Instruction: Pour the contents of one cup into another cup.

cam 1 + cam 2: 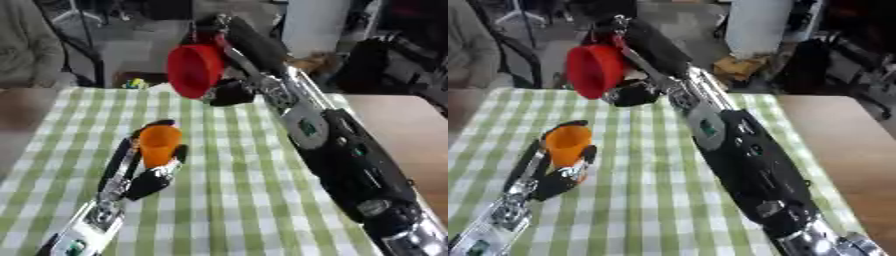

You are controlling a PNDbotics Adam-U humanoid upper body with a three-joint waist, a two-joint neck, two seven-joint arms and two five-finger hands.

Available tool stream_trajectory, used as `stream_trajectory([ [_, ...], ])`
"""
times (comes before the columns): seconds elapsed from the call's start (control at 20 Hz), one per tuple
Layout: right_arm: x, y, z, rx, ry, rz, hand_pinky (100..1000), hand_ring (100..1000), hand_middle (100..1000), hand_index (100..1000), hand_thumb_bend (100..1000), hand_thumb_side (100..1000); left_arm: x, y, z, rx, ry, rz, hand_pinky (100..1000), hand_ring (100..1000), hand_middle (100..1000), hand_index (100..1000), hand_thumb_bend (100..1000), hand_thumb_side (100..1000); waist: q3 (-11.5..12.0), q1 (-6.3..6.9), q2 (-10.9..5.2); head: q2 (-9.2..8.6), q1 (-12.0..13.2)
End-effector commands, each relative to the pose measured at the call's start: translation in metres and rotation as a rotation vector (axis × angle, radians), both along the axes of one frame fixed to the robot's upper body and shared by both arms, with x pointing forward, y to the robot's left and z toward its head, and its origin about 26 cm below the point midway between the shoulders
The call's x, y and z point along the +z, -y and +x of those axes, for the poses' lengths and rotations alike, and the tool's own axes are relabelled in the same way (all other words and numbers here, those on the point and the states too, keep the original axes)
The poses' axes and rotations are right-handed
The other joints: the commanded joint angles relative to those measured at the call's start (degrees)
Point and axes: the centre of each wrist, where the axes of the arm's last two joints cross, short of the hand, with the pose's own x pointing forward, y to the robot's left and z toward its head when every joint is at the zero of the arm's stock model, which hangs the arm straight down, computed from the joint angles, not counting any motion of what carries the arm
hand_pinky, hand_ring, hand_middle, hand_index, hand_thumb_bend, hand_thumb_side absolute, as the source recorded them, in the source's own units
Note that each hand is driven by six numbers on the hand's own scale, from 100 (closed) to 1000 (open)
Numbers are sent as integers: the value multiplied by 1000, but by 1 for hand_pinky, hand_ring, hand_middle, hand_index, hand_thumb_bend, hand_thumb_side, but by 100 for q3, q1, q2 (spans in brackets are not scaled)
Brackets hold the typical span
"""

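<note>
Table [227, 210] with checked cloth, bare around the cups. Right hand [229, 89] wrapped round red cup [194, 70], lifted high over far edge and tipped sideways, mouth facing left toward orange cup [159, 144], probably mid-pour. Left hand [150, 172] clasps orange cup upright above table's left-centre, steadying it as receiver.

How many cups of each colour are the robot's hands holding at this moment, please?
Red cup, tipped on its side in the right hand: 1
Orange cup, upright in the left hand: 1
Total: 2 cups
</note>
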Motion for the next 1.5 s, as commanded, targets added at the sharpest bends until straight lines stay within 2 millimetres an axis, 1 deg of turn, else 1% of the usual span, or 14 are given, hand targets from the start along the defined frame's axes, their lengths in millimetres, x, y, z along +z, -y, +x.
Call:
stream_trajectory([
  [0.05,11,4,-4,20,0,22,332,209,266,535,100,100,-5,-19,15,131,78,37,615,426,334,844,198,522,-23,4,-70,-88,26],
  [0.1,10,4,-5,25,-11,25,331,209,265,534,100,100,-10,-24,17,166,90,46,612,423,332,843,255,525,-34,-4,-66,-96,31],
  [0.25,3,6,-6,32,-50,29,327,202,258,529,100,100,-28,-41,22,281,111,52,617,445,353,860,623,571,-64,-32,-51,-122,43],
  [0.3,-1,7,-5,32,-65,31,324,201,256,528,100,100,-33,-46,22,314,115,51,622,457,366,867,713,577,-69,-40,-47,-127,41],
  [0.4,-9,9,-4,30,-103,38,323,196,249,524,100,100,-42,-52,22,364,120,44,643,497,410,889,977,648,-72,-54,-38,-139,40],
  [0.45,-14,11,-3,27,-127,42,320,193,245,521,100,100,-45,-54,21,380,123,36,655,516,431,896,1000,715,-71,-59,-34,-141,42],
  [0.65,-39,19,2,3,-246,65,315,185,235,514,100,100,-45,-56,18,387,128,-16,700,605,520,912,1000,797,-61,-57,-26,-135,50],
  [0.85,-70,28,10,-41,-386,88,314,181,226,507,100,100,-34,-55,15,347,129,-76,727,654,568,920,1000,852,-47,-36,-27,-118,56],
  [0.9,-79,30,12,-56,-428,95,315,181,224,506,100,100,-30,-54,14,333,127,-88,734,669,580,922,1000,949,-44,-29,-28,-114,57],
  [0.95,-90,33,14,-71,-475,106,316,182,223,504,100,100,-25,-52,12,315,123,-101,737,681,592,925,1000,892,-39,-20,-30,-112,54],
  [1.0,-99,35,15,-84,-516,120,316,182,223,503,100,100,-19,-50,11,297,120,-113,738,683,594,925,1000,897,-36,-13,-31,-110,54],
  [1.25,-144,43,17,-136,-705,208,359,216,237,510,100,100,19,-36,0,156,96,-163,750,717,639,931,1000,997,-12,49,-38,-76,49],
  [1.4,-164,42,14,-151,-778,240,408,260,258,525,105,100,41,-27,-9,57,55,-195,757,734,659,930,1000,1000,8,89,-48,-49,39],
  [1.5,-175,40,12,-154,-810,242,452,303,284,542,188,161,55,-23,-15,6,35,-225,759,737,663,932,984,1000,23,114,-55,-34,31],
])
